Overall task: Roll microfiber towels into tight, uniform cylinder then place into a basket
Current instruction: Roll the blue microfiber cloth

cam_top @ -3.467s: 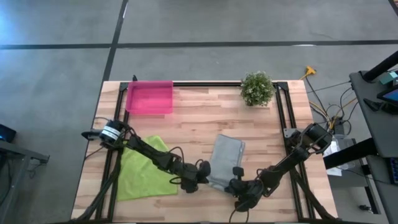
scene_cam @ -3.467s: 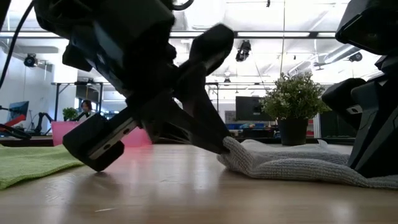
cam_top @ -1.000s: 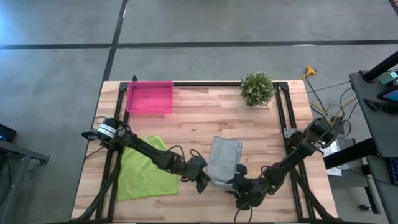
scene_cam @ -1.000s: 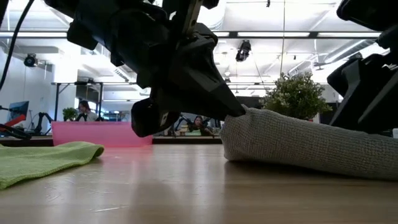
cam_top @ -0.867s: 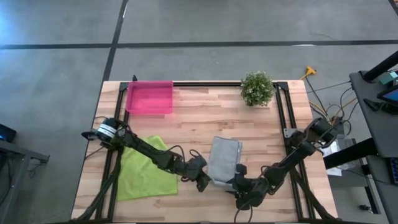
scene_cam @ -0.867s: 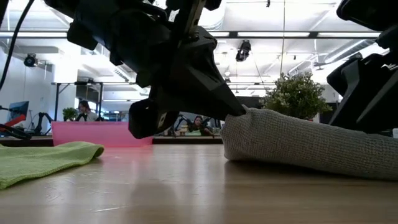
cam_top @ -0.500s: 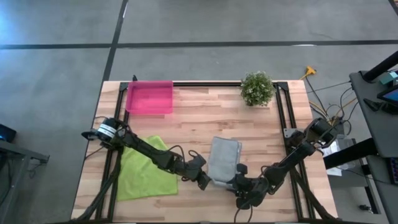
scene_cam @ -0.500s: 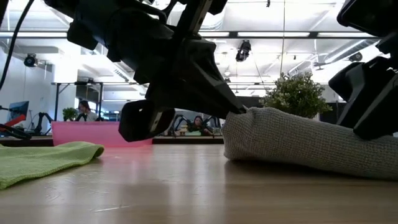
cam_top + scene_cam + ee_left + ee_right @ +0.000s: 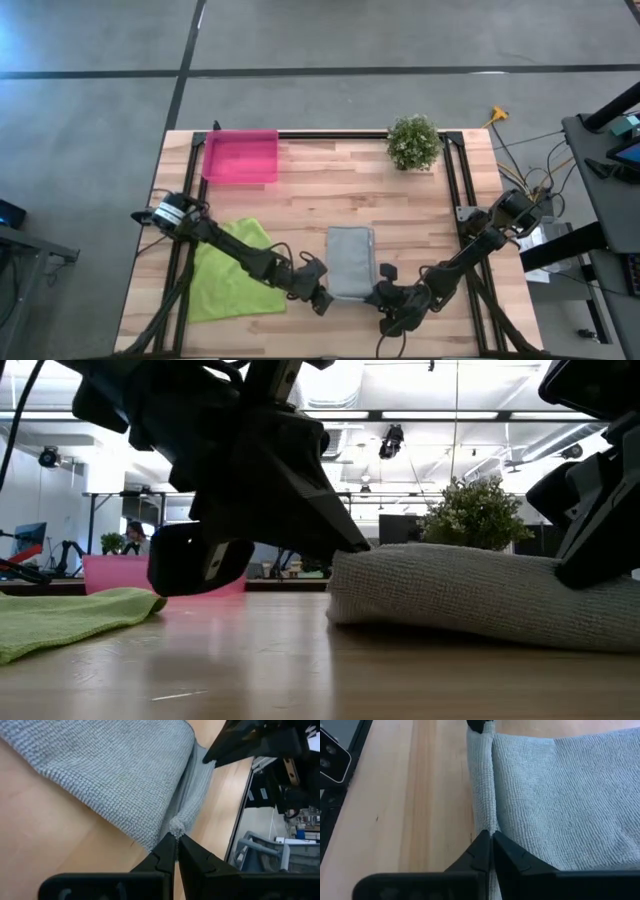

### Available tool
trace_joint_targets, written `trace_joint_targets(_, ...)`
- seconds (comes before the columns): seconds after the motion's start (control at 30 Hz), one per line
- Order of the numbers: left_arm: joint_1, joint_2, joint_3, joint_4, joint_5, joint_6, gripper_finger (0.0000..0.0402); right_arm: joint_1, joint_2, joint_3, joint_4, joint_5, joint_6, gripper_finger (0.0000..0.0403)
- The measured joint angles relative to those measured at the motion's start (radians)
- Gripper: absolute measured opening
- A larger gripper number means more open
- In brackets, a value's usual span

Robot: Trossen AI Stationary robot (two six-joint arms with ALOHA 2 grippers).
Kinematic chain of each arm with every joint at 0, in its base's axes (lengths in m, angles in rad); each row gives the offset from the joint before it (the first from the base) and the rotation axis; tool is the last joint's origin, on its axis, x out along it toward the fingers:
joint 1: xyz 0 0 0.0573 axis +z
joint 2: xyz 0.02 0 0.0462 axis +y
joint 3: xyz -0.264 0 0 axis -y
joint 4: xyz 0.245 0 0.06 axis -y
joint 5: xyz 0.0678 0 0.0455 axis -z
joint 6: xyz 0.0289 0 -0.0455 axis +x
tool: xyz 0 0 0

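where high view hides it, wrist views show both tools (image 9: 177, 836) pinching grey towel (image 9: 350, 262)

Light wooden slatted table top (image 9: 320, 190) framed by black metal rails, set on a grey concrete floor (image 9: 330, 40) crossed by dark lines. Small green leafy potted plant (image 9: 413, 141) in a dark pot, upright near the far right corner. Yellow cable end (image 9: 497, 113) beyond that corner.

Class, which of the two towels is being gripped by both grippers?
The grey towel: folded, pinched at its near corners by both grippers. The green towel lies flat, ungripped.
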Motion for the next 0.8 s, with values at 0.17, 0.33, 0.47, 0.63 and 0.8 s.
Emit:
trace_joint_targets(0.17, -0.013, 0.000, -0.008, 0.000, -0.005, -0.005, 0.0000, -0.008, 0.000, 0.001, 0.009, 0.005, -0.006, 0.0013)
trace_joint_targets(0.33, -0.033, 0.000, -0.020, -0.002, -0.034, -0.035, 0.0000, -0.034, -0.001, 0.001, 0.051, -0.003, -0.094, 0.0012)
trace_joint_targets(0.47, -0.049, 0.000, -0.045, -0.001, -0.076, -0.083, 0.0000, -0.072, 0.022, 0.001, 0.054, -0.066, -0.129, 0.0012)
trace_joint_targets(0.63, -0.060, 0.000, -0.063, -0.007, -0.079, -0.098, 0.0000, -0.103, 0.065, 0.001, 0.091, -0.107, -0.135, 0.0012)
trace_joint_targets(0.8, -0.061, 0.000, -0.073, -0.011, -0.076, -0.097, 0.0000, -0.111, 0.079, 0.001, 0.115, -0.147, -0.136, 0.0012)
